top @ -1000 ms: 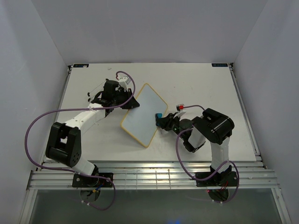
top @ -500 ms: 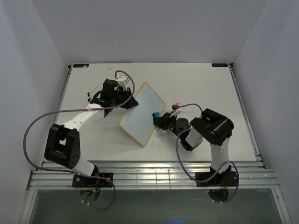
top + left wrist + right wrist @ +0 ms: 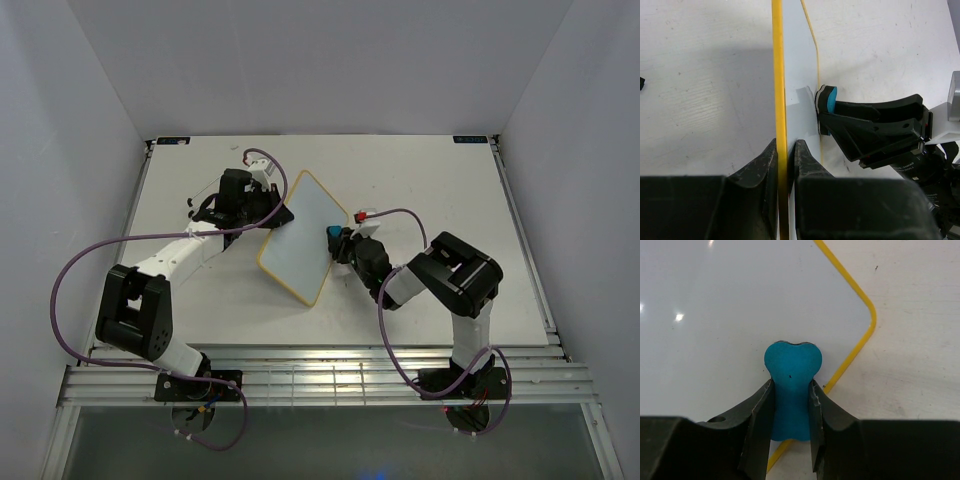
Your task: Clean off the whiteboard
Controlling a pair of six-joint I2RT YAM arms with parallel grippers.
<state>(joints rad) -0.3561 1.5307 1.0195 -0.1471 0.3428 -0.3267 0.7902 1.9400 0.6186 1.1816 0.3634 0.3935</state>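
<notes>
The whiteboard (image 3: 298, 233) has a yellow frame and is tilted up on edge at mid-table. Its white face shows no writing in the right wrist view (image 3: 715, 315). My left gripper (image 3: 268, 212) is shut on the board's frame (image 3: 780, 100), with a jaw on each side of the yellow edge. My right gripper (image 3: 338, 244) is shut on the blue bone-shaped eraser (image 3: 791, 385) and presses its felt side against the board's face near a rounded corner (image 3: 867, 322). The eraser also shows in the left wrist view (image 3: 829, 100), touching the board.
The white table (image 3: 420, 180) stretches around the board. Purple cables (image 3: 75, 270) loop from both arms. The table's near edge has a metal rail (image 3: 320, 380). Grey walls enclose the sides.
The board has tipped up steeper under my left gripper. My right gripper with the eraser has moved farther back along the board's face.
</notes>
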